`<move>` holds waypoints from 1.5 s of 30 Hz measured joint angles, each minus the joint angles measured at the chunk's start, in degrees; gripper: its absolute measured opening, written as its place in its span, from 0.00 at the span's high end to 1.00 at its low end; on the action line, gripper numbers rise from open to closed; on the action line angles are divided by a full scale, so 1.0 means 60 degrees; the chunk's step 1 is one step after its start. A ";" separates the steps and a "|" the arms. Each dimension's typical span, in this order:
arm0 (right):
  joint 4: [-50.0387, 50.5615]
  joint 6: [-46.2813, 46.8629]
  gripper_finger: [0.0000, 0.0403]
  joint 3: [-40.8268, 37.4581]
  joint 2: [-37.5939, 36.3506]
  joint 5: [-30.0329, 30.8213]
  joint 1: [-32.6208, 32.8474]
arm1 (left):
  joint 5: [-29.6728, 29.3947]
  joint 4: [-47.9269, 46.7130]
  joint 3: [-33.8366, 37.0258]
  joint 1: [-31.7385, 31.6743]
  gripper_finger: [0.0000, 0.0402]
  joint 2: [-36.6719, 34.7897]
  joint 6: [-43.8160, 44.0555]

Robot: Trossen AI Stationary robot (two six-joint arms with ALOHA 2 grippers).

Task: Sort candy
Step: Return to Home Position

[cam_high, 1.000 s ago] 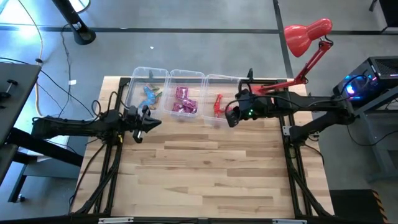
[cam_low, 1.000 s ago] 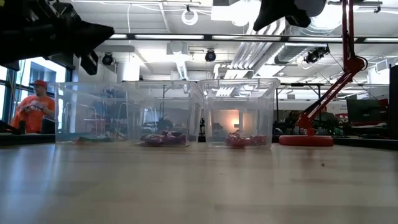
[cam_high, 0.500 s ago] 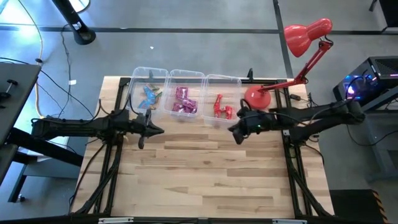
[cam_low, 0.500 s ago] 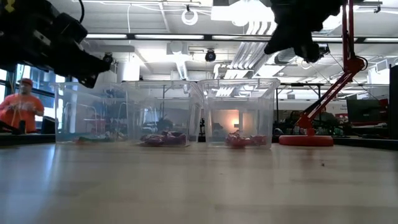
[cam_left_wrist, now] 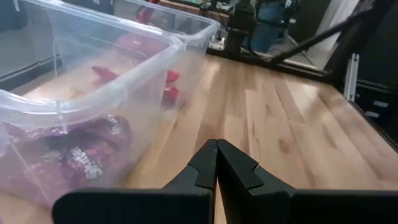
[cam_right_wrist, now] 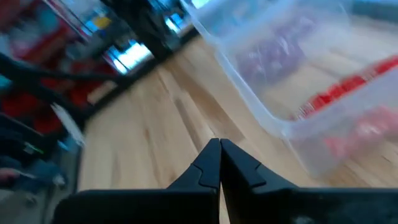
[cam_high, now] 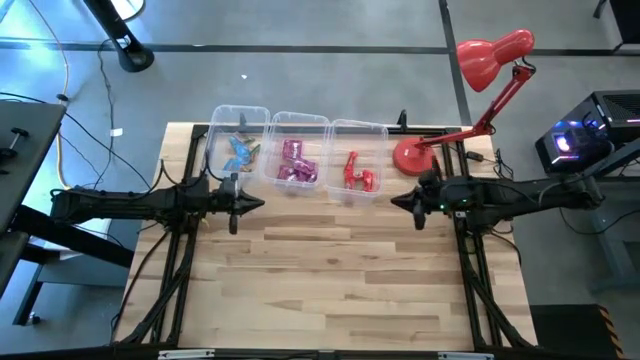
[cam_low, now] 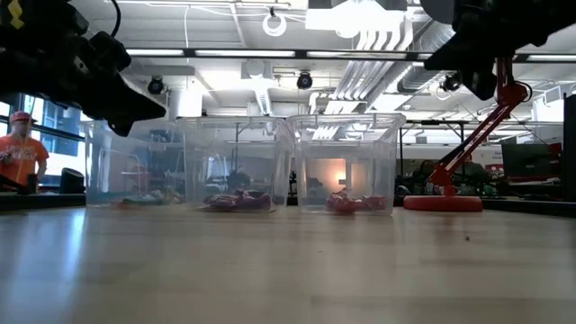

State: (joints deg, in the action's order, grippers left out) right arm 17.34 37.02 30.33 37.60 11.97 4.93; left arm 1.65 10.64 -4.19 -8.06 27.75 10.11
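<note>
Left bin (cam_high: 240,109): is sitting at the far edge of the table (cam_high: 330,280), clear, holding the light blue candy (cam_high: 240,153).
Centre bin (cam_high: 300,117): is standing just beside the left one, holding the shiny purple-pink candy (cam_high: 296,165) in a heap on its floor.
Right bin (cam_high: 362,125): is closing the row, holding the red candy (cam_high: 357,172).
Left gripper (cam_high: 258,206): is hovering over the wood just in front of the left and centre bins, its fingers (cam_left_wrist: 205,163) pressing together with nothing between them.
Right gripper (cam_high: 395,203): is hanging near the right bin's front corner, fingers (cam_right_wrist: 210,163) meeting tip to tip, carrying nothing.
Red lamp (cam_high: 493,55): is standing with its base beside the right bin.
Person (cam_low: 20,153): is standing in an orange top, far behind the table.
</note>
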 joint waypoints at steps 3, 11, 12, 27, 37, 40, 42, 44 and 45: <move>-0.1465 -0.0380 1.00 -0.0908 -0.0638 -0.0081 0.0000 | 0.0024 -0.0300 0.0000 0.0005 1.00 -0.0002 -0.0394; -0.4480 -0.1684 1.00 -0.2903 -0.0874 -0.0113 0.0000 | 0.0029 -0.0515 0.0000 0.0005 1.00 0.0000 -0.0619; -0.4784 -0.1814 1.00 -0.3131 -0.0875 -0.0113 0.0000 | 0.0029 -0.0519 0.0000 0.0005 1.00 0.0000 -0.0619; -0.5245 -0.1070 1.00 -0.4954 -0.0910 0.0080 -0.0004 | 0.0036 -0.0520 0.0000 0.0002 1.00 0.0000 -0.0619; -0.3246 -0.1957 1.00 -0.4936 -0.0763 0.0100 -0.0007 | 0.0040 -0.0567 0.0000 0.0001 1.00 -0.0399 -0.0619; -0.3246 -0.2335 1.00 -0.4936 -0.0764 0.0146 -0.0007 | 0.0043 -0.0650 0.0002 0.0001 1.00 -0.0993 -0.0619; -0.3243 -0.2475 1.00 -0.4936 -0.0764 0.0146 -0.0007 | 0.0044 -0.0665 0.0003 0.0001 1.00 -0.1538 -0.0619; -0.3244 -0.2495 1.00 -0.4936 -0.0761 0.0144 -0.0007 | 0.0041 -0.0654 0.0003 0.0001 1.00 -0.2123 -0.0619; -0.3244 -0.2477 1.00 -0.4936 -0.0761 0.0144 -0.0007 | 0.0043 -0.0655 0.0000 0.0001 1.00 -0.2412 -0.0619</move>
State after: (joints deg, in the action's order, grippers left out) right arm -2.12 22.16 0.71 33.04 12.83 4.89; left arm 1.91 6.71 -4.19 -8.05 13.27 6.39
